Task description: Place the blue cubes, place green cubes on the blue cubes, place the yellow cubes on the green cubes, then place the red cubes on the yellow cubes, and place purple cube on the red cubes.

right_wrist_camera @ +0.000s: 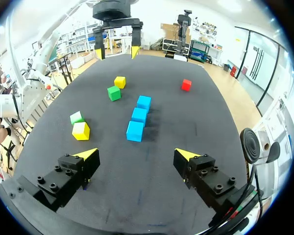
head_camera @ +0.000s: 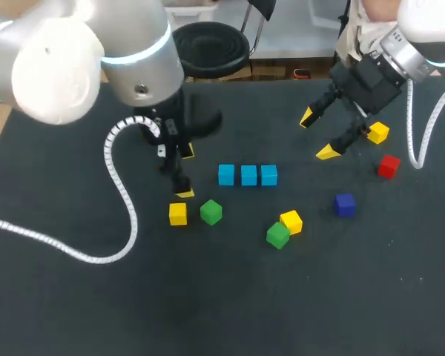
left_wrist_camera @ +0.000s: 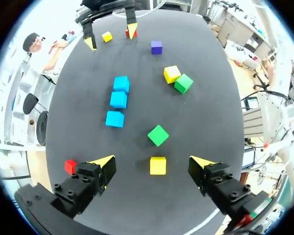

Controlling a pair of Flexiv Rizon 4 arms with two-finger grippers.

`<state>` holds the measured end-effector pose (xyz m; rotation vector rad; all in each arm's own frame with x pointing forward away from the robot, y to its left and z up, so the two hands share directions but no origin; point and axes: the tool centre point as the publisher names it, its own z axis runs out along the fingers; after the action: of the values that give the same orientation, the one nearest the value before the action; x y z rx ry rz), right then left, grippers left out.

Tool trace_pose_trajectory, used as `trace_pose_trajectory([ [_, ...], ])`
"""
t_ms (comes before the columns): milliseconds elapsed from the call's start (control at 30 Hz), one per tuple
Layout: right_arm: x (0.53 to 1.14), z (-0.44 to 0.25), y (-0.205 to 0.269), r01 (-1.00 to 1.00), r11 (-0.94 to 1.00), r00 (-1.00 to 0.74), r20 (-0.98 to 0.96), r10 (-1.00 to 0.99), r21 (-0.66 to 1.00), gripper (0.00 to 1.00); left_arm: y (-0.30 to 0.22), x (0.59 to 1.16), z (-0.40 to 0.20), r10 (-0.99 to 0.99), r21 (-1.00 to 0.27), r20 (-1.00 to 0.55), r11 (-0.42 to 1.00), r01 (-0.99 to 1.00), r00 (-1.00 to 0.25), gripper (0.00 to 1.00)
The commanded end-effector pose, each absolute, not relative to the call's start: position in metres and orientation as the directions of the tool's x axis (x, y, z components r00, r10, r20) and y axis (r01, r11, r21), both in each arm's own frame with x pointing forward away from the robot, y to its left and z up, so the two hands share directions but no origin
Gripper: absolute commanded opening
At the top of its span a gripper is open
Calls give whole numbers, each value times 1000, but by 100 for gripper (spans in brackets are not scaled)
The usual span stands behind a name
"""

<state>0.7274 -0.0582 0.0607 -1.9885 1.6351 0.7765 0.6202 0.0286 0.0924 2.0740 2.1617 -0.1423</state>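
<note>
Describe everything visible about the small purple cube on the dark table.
The small purple cube is a plain, matte block of one dark colour; I cannot tell its material. It sits flat on the dark table, standing alone and touching nothing. It lies to the right of the row of three blue cubes, and a red cube sits farther right, behind it.

blue cubes [head_camera: 248, 175]: row of three (close-set) | purple cube [head_camera: 345, 205]: apart, unstacked
</note>
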Motion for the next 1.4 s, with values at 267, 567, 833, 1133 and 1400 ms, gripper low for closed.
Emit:
trace_pose_trajectory([
  [267, 727, 61, -58, -980, -197, 140, -672, -727, 9, 100, 25, 619, 93, 987, 40, -156, 46, 998, -40, 100],
  [567, 727, 61, -58, -980, -197, 140, -672, -727, 9, 100, 25, 619, 93, 987, 40, -156, 46, 998, -40, 100],
  [833, 727, 61, -58, -980, -197, 140, -672, -727, 9, 100, 15, 606, 99, 984, 51, -56, 172, 984, -169, 100],
  [1133, 727, 61, -58, -980, -197, 140, -672, -727, 9, 100, -1, 583, 98, 950, 14, -55, 308, 951, -306, 100],
  [1400, 727, 61, -58, -980, -197, 140, -672, -727, 9, 100, -2, 577, 91, 947, 1, -59, 317, 949, -316, 100],
])
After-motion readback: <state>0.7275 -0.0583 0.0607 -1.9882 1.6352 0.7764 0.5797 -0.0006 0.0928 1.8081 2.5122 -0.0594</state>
